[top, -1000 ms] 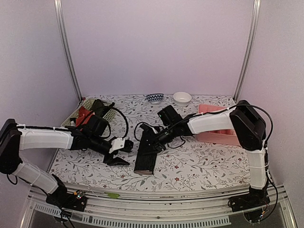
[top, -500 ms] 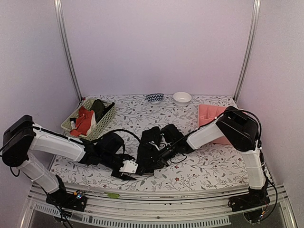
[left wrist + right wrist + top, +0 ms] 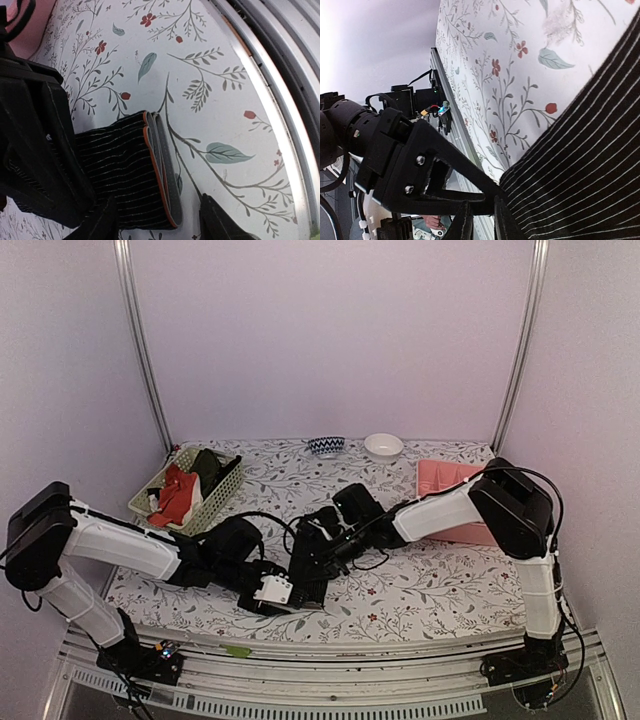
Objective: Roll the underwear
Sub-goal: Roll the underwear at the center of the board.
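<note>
Found the black underwear point(image 3: 303, 562) folded into a long strip on the floral surface point(image 3: 430, 580), toward the near edge, about mid-scene. Saw thin pale stripes and an orange trim along its stacked near end. Noted the left end effector point(image 3: 159, 226) spread wide at that near end, one fingertip over the cloth, the other over bare surface. Noted the right end effector point(image 3: 482, 222) down at the strip's nearer part, fingers nearly together at the cloth's edge; could not tell whether cloth was pinched. Spotted the red-orange underwear point(image 3: 176, 490) heaped in the green basket point(image 3: 225, 490) at far left, well apart from the strip. Saw a pink tray point(image 3: 445, 480) at right, plus a patterned bowl point(image 3: 326, 446) and a white bowl point(image 3: 383, 445) along the far edge.
</note>
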`<state>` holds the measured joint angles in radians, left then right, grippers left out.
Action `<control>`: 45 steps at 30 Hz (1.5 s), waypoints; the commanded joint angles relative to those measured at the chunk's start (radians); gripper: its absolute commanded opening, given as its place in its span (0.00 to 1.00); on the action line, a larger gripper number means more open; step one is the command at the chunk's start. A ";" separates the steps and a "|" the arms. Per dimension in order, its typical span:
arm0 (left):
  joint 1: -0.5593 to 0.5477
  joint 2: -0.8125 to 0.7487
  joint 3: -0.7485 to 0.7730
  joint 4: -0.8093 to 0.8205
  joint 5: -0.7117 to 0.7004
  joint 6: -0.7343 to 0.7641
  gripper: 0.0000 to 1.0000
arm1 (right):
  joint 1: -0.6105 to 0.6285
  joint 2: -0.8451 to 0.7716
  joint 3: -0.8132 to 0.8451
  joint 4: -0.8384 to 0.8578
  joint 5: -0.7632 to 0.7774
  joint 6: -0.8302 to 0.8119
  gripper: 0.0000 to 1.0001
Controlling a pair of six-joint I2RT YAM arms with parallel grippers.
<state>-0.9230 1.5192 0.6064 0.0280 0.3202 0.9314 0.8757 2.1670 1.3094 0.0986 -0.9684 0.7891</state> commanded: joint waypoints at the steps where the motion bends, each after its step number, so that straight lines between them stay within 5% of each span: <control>1: -0.017 0.047 0.027 0.036 -0.032 0.017 0.55 | -0.009 0.101 0.021 -0.084 0.044 -0.040 0.16; 9: -0.060 0.156 0.019 0.091 -0.188 0.099 0.52 | -0.009 0.223 -0.006 -0.196 0.090 -0.155 0.09; 14: -0.065 0.202 0.037 0.076 -0.234 0.100 0.24 | -0.008 0.208 -0.037 -0.195 0.093 -0.181 0.09; 18: -0.066 0.141 0.060 -0.065 -0.094 0.113 0.04 | -0.012 0.146 -0.037 -0.195 0.109 -0.192 0.10; 22: -0.058 0.152 0.124 -0.234 -0.002 0.069 0.00 | -0.043 0.041 -0.037 -0.205 0.179 -0.224 0.36; 25: -0.038 0.166 0.164 -0.327 0.066 0.059 0.00 | -0.085 -0.071 -0.062 -0.210 0.244 -0.243 0.46; 29: 0.012 0.202 0.255 -0.474 0.178 0.044 0.00 | -0.125 -0.235 -0.120 -0.245 0.357 -0.291 0.57; 37: 0.107 0.393 0.488 -0.755 0.362 0.058 0.00 | -0.129 -0.603 -0.227 -0.355 0.640 -0.389 0.61; 40: 0.130 0.494 0.577 -0.865 0.393 0.083 0.00 | -0.125 -0.768 -0.218 -0.385 0.715 -0.396 0.74; 42: 0.144 0.556 0.636 -0.918 0.410 0.090 0.00 | -0.124 -0.869 -0.236 -0.343 0.752 -0.384 0.98; 45: 0.157 0.627 0.711 -0.995 0.447 0.093 0.00 | -0.127 -0.980 -0.327 -0.213 0.828 -0.304 0.99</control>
<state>-0.7841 2.0369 1.2564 -0.7979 0.7334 1.0027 0.7464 1.3121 1.0740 -0.2241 -0.2871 0.4221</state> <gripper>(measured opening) 0.092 0.981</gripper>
